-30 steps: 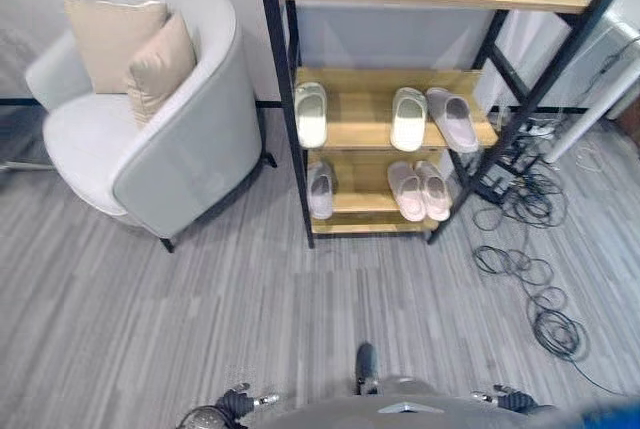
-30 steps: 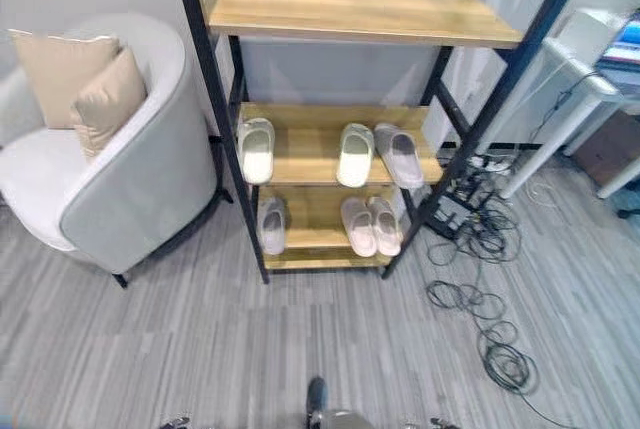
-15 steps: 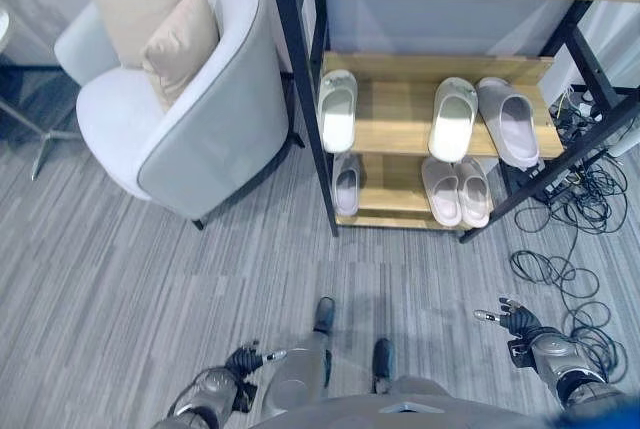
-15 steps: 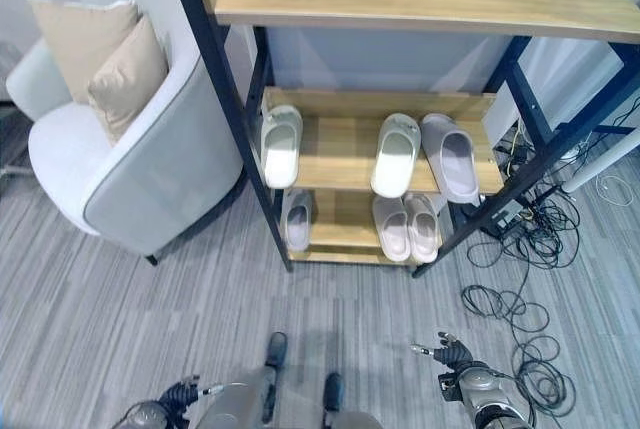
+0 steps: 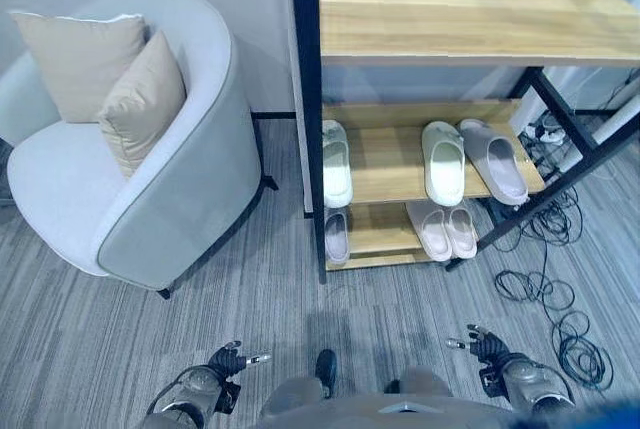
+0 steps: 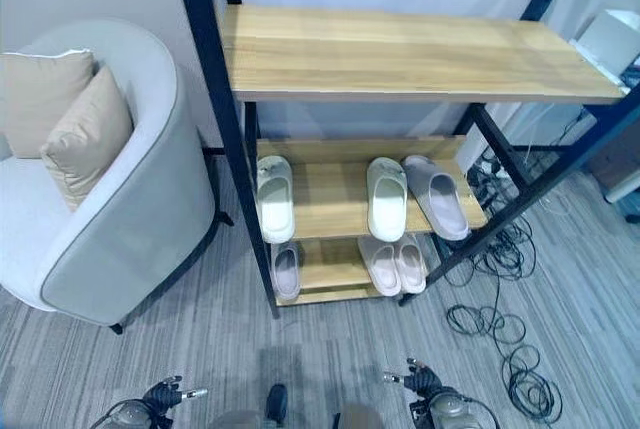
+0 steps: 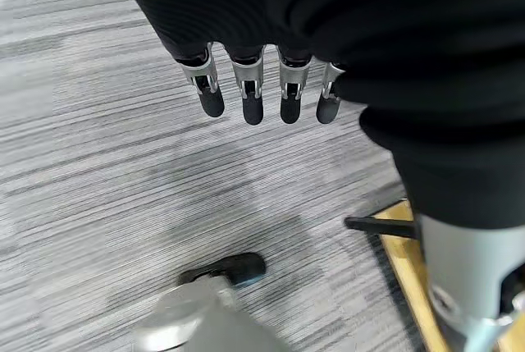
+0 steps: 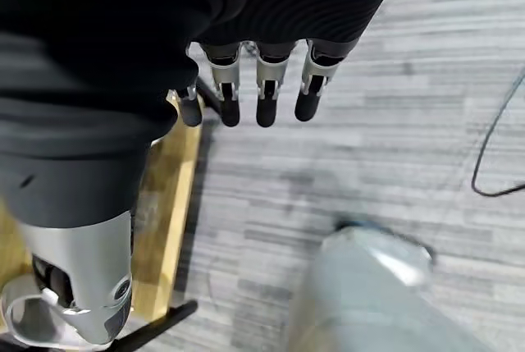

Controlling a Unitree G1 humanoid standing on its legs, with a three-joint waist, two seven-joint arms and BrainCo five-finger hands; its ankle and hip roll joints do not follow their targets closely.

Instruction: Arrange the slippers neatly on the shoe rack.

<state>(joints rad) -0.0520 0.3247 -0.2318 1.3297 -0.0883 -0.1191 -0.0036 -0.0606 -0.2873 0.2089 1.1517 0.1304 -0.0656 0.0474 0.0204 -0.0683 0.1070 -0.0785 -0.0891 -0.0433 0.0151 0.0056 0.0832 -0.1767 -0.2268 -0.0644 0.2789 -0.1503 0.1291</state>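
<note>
Grey striped carpet (image 5: 120, 329) covers the floor, and against the pale wall stands a black metal shoe rack with wooden shelves (image 5: 460, 19). On its middle shelf lie three slippers — a white rubber slipper (image 5: 336, 149) at the left end, a second white slipper (image 5: 442, 149) toward the right, and a pale lilac slipper (image 5: 492, 161) just beside it, angled outward. On the bottom shelf a single lilac slipper (image 5: 337, 237) sits at the left, well apart from a pair of pink slippers (image 5: 445, 231) lying side by side at the right. The top shelf is bare wood. Left of the rack stands a light grey tub armchair (image 5: 150, 179) holding two beige cushions (image 5: 115, 74). Black cables (image 5: 555, 299) coil on the carpet to the rack's right.

Both hands hang low over the carpet, near the front — the left hand (image 7: 262, 89) and the right hand (image 8: 258, 89) each with fingers straight and relaxed, holding nothing.
</note>
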